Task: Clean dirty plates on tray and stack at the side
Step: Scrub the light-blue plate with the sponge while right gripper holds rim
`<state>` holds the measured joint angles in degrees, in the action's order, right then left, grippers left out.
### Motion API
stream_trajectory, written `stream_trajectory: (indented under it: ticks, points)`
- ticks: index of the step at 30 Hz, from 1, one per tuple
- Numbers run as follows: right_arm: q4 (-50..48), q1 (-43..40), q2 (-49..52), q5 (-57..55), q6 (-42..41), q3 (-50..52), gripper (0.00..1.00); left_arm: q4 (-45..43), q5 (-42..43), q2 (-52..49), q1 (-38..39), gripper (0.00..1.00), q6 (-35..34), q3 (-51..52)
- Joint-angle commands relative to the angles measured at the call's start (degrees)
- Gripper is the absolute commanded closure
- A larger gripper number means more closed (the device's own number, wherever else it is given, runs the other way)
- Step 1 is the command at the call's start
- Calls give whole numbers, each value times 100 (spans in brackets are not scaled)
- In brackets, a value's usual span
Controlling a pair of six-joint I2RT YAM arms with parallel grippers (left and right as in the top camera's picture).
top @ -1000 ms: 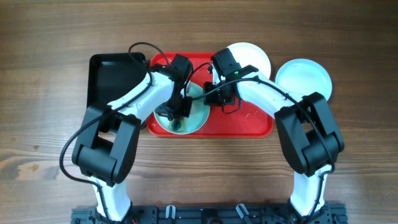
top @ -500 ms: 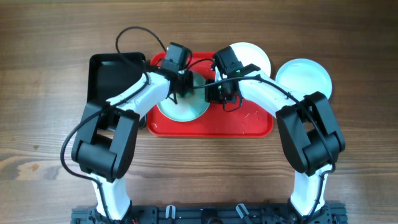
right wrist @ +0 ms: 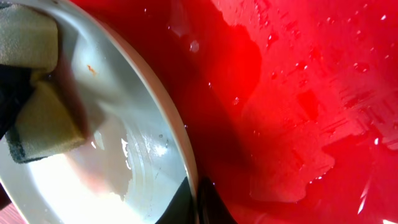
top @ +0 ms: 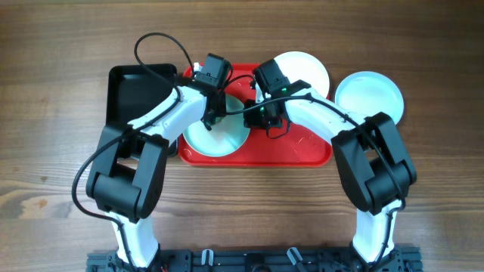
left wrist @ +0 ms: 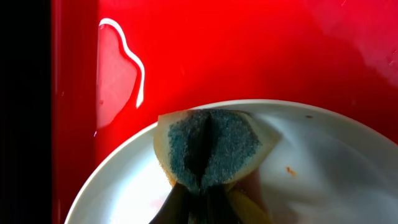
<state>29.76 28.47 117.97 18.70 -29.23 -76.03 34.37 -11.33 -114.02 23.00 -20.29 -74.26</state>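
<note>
A pale mint plate (top: 219,136) lies on the left half of the red tray (top: 302,147). My left gripper (top: 214,113) is shut on a yellow sponge with a dark blue-green scrub face (left wrist: 208,149), pressed on the plate's far part (left wrist: 323,162). My right gripper (top: 261,115) is shut on the plate's right rim (right wrist: 186,162), one finger inside and one outside. A small orange sauce speck (right wrist: 91,69) is left on the plate. The tray surface (right wrist: 298,93) is wet. Two clean plates, a white one (top: 306,69) and a pale one (top: 370,94), sit partly on the tray and off it, respectively.
A black tray (top: 136,91) lies left of the red tray, touching it. The white plate overlaps the red tray's far right corner; the pale plate rests on the wooden table (top: 53,136) at the right.
My left gripper has moved the sponge from the plate's near part up to its far edge. The plate has shifted slightly. My right gripper has kept its hold on the rim.
</note>
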Motion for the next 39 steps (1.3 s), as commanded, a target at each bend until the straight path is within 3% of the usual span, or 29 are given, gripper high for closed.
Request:
stream_trajectory:
  ticks: [1, 4, 11, 15, 21, 31, 35, 39]
  points:
    - [92, -37, 173, -61, 61, 4, 96, 177, 1091, -190, -107, 96, 483, 149]
    - [94, -37, 173, -59, 63, 2, 96, -28, 2085, -190, -107, 96, 660, 149]
    - [96, -37, 173, -57, 63, 2, 96, -820, 2905, -190, -181, 96, 713, 149]
    - [94, -37, 173, -59, 59, 4, 96, -1036, 3733, -192, -197, 96, 1480, 149]
    - [90, -37, 175, -61, 55, 4, 96, -852, 3941, -192, -186, 96, 2133, 149]
    - [76, -37, 173, -61, 61, 2, 96, -953, 3952, -192, -184, 96, 2162, 149]
    - [76, -37, 173, -61, 61, 4, 96, -846, 4780, -192, -179, 96, 2761, 149]
    - [76, -37, 173, -61, 59, 4, 96, -850, 4833, -192, -181, 96, 2761, 149]
